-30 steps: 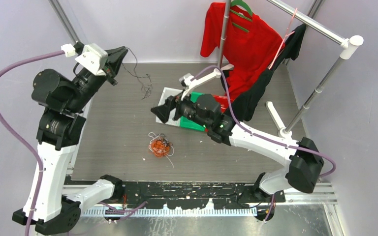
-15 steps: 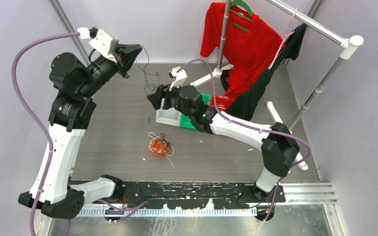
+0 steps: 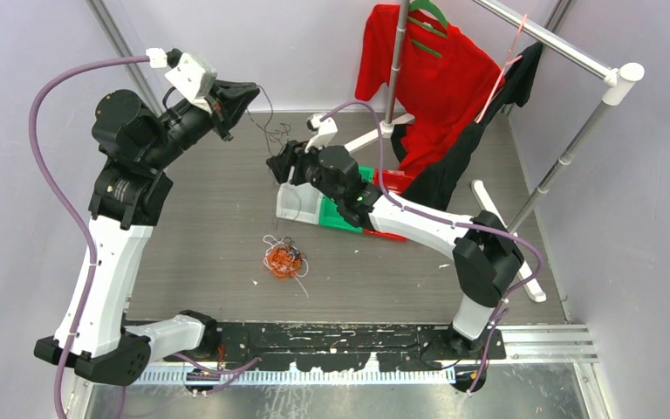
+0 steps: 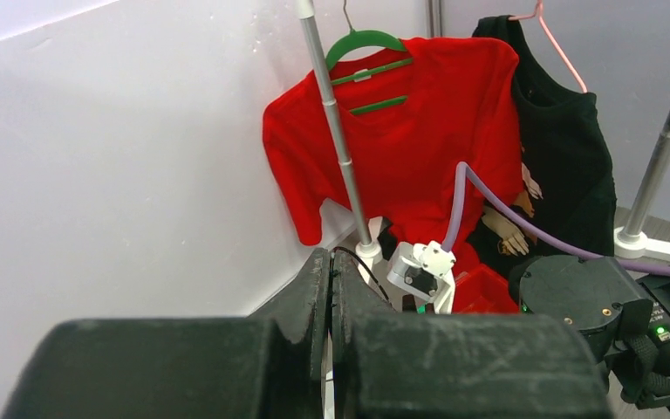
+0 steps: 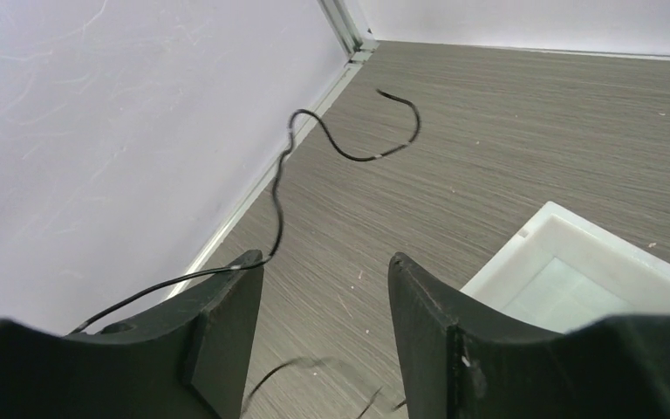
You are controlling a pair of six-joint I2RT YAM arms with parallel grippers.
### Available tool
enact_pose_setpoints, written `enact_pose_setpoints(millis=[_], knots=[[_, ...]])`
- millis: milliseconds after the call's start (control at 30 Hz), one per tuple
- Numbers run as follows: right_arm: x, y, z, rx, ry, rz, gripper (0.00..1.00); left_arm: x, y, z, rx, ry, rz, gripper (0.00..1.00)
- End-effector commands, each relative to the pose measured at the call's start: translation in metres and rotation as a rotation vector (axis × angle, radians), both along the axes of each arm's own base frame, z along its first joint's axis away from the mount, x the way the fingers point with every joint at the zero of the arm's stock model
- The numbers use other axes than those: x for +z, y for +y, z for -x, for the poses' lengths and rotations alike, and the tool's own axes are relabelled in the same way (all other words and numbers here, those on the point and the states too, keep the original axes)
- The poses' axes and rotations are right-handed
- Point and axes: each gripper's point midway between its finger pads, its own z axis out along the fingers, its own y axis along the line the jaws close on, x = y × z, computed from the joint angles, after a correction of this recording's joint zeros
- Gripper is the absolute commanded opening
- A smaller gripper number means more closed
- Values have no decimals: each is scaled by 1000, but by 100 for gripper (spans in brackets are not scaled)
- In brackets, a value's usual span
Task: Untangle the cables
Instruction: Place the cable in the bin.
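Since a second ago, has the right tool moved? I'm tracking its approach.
Yes. The right tool moved from over the white plastic bin to beyond its far edge, towards the back wall.

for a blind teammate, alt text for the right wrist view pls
Open right gripper facing a thin black cable that snakes up over the grey table. A corner of a white bin sits lower right, a pale wall on the left.
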Motion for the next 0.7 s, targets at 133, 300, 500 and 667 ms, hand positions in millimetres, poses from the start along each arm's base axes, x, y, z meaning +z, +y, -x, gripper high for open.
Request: enact_pose_setpoints(millis=[133, 300, 500, 667], knots=[[17, -37, -10, -106, -19, -65, 56, 57, -11, 33, -101, -264, -31, 0], [1, -56, -19, -187, 8, -21, 58, 57, -17, 20, -94, -239, -15, 0], [-22, -78, -28, -293, 46, 9, 58, 20, -26, -15, -69, -146, -37, 0], [-29, -85, -31, -310, 51, 15, 57, -1, -33, -46, -44, -112, -64, 0]])
